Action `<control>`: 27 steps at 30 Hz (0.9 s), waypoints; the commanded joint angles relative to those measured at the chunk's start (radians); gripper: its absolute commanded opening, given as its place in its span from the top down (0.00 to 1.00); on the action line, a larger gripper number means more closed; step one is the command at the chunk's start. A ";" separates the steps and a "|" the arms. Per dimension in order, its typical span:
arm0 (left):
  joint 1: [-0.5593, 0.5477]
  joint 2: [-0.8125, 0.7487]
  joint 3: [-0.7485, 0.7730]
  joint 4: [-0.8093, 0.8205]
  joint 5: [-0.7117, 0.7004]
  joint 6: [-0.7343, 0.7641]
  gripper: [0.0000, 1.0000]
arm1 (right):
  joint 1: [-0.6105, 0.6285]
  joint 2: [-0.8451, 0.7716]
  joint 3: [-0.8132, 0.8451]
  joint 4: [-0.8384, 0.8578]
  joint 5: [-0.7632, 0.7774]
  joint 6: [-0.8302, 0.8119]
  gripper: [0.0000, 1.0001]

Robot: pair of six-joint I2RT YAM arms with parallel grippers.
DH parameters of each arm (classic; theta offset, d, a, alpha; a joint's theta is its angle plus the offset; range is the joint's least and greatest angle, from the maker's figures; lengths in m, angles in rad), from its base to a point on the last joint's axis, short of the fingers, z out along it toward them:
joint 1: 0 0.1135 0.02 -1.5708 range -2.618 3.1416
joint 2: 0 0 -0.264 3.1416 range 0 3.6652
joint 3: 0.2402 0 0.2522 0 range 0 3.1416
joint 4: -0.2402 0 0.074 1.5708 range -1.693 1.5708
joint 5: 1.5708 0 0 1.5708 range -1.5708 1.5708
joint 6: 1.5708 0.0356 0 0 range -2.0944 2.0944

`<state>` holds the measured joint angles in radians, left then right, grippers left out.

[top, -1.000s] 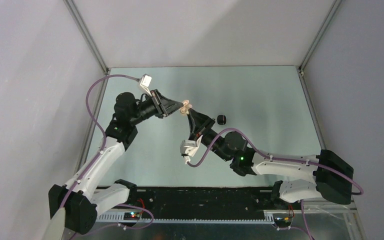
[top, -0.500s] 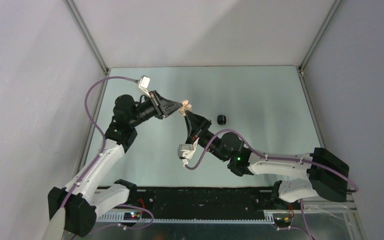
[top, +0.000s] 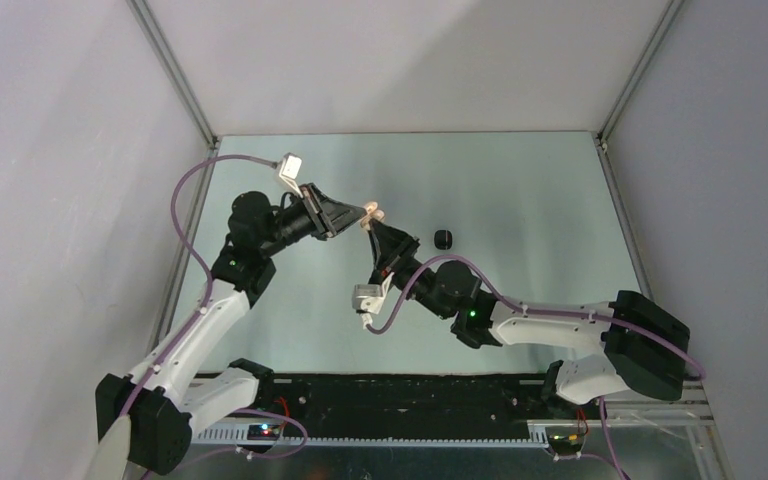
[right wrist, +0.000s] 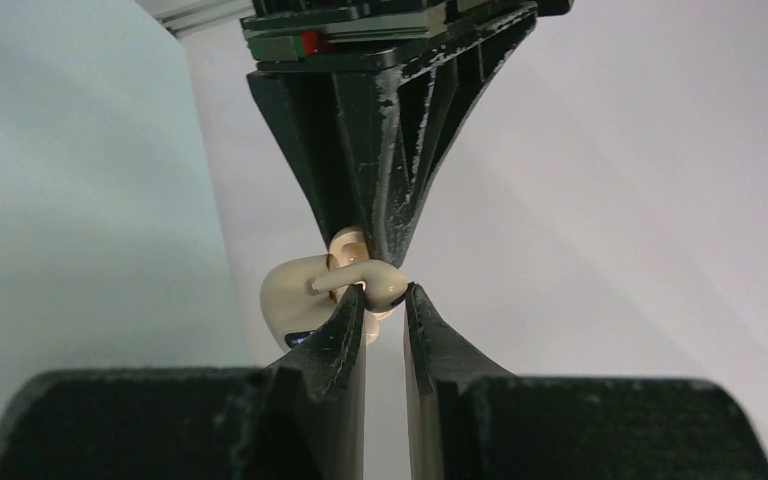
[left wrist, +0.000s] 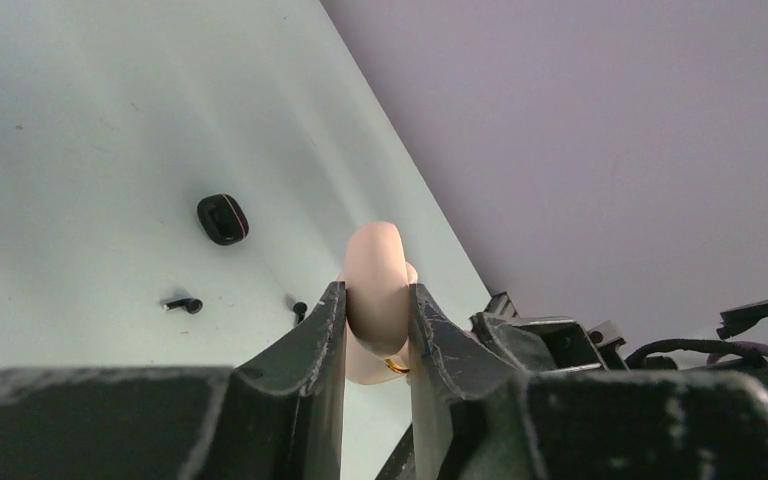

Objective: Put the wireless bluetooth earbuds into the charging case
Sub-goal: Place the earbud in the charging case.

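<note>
Two buds (left wrist: 186,304) are seen lying on the table (left wrist: 80,150) in the left wrist view. The right-hand bud (left wrist: 300,310) is set apart from the other, and both are near a black case (left wrist: 223,218) without touching it. A beige case (left wrist: 375,255) is held off the table, clamped between the fingers of the left gripper (left wrist: 377,291). The right gripper (right wrist: 386,295) is set tip to tip against it. Its jaws are nearly together at a thin beige part with a dark end, and that part is gripped.
</note>
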<state>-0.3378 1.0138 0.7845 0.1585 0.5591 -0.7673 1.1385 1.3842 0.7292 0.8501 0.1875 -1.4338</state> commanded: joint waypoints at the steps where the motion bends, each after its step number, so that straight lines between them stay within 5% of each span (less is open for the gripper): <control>1: -0.008 -0.025 -0.005 0.055 -0.009 0.012 1.00 | -0.010 0.003 0.061 0.077 -0.012 -0.008 1.00; 27: -0.012 -0.045 -0.018 0.094 0.004 0.026 1.00 | -0.023 0.027 0.070 0.016 -0.005 -0.048 1.00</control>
<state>-0.3431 1.0000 0.7647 0.1932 0.5545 -0.7589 1.1172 1.4002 0.7631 0.8433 0.1860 -1.4559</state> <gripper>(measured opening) 0.273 0.180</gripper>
